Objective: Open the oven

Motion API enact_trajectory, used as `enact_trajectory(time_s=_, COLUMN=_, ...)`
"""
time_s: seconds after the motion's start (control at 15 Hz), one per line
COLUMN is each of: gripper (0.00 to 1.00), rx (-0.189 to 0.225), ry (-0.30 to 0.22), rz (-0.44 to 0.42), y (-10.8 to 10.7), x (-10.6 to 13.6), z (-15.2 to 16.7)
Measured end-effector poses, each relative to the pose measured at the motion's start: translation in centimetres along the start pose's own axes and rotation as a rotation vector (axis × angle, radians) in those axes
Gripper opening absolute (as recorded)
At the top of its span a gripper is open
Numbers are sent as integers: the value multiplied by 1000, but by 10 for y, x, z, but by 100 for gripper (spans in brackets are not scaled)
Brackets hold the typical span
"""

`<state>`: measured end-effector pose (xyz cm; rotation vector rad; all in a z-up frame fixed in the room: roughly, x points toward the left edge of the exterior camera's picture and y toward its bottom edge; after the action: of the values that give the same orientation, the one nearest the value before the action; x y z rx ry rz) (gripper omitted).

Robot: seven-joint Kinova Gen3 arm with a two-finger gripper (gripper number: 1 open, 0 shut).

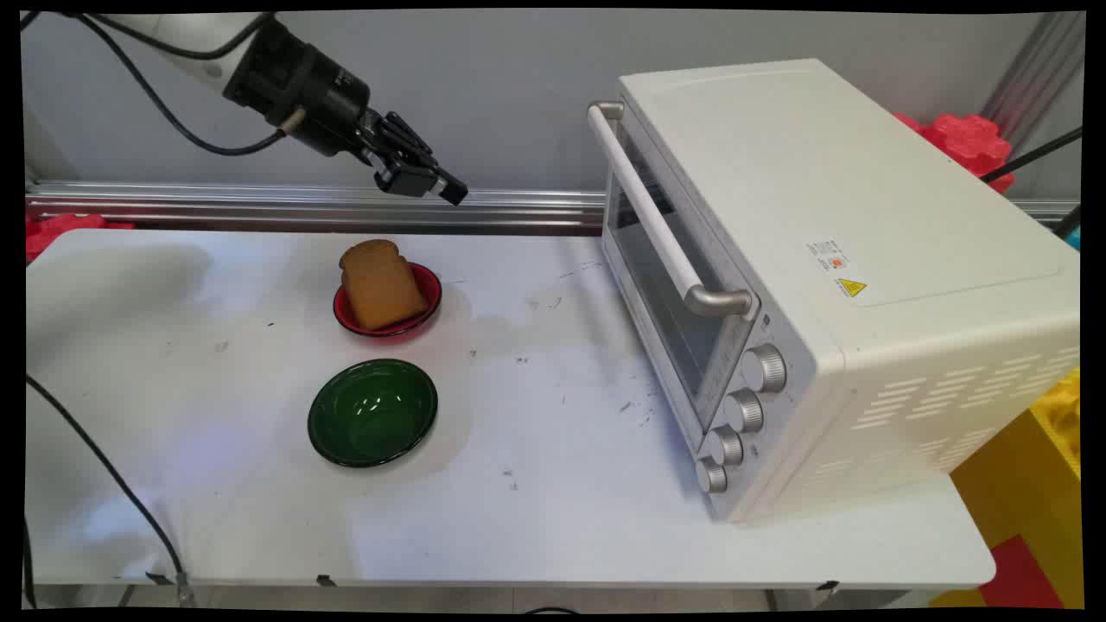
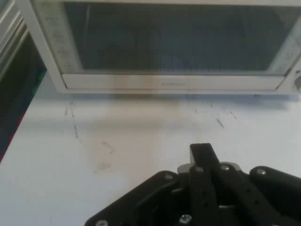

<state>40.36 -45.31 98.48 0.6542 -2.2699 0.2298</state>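
Gripper [image 1: 432, 183] hangs in the air over the far side of the table [image 1: 562, 501], tilted down and to the right. You have nothing in it. In the hand view the fingers [image 2: 201, 155] read as one black bar, pressed together.

Nearest thing: a slice of toast [image 1: 380, 283], below and a little left of the fingertips, well apart from them. It lies propped in a small red bowl [image 1: 432, 298]. Its long axis runs from far-left to near-right. The rounded crown points toward the wall and overhangs the rim. The flat face is up, tilted.

An empty green bowl [image 1: 324, 432] sits just nearer the camera, close beside the red one but not touching it.

The hand camera looks at the toaster oven [image 1: 821, 216], well off to the right. Its door [image 2: 174, 42] is closed. Its glass front faces the bowls, and its long axis runs wall to near edge.

Judgement: the bar handle [image 1: 648, 216] stands proud of the door, so allow for it. The propped toast looks easy to tip.
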Motion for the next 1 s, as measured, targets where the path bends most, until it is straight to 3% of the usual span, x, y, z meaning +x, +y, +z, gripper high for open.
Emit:
enact_trajectory(time_s=0.4, gripper=0, rx=-4, ry=-29, rz=-11, y=-8, x=22, z=17)
enact_trajectory(time_s=1.0, gripper=0, rx=-8, ry=-26, rz=63, y=-6, x=118, z=61)
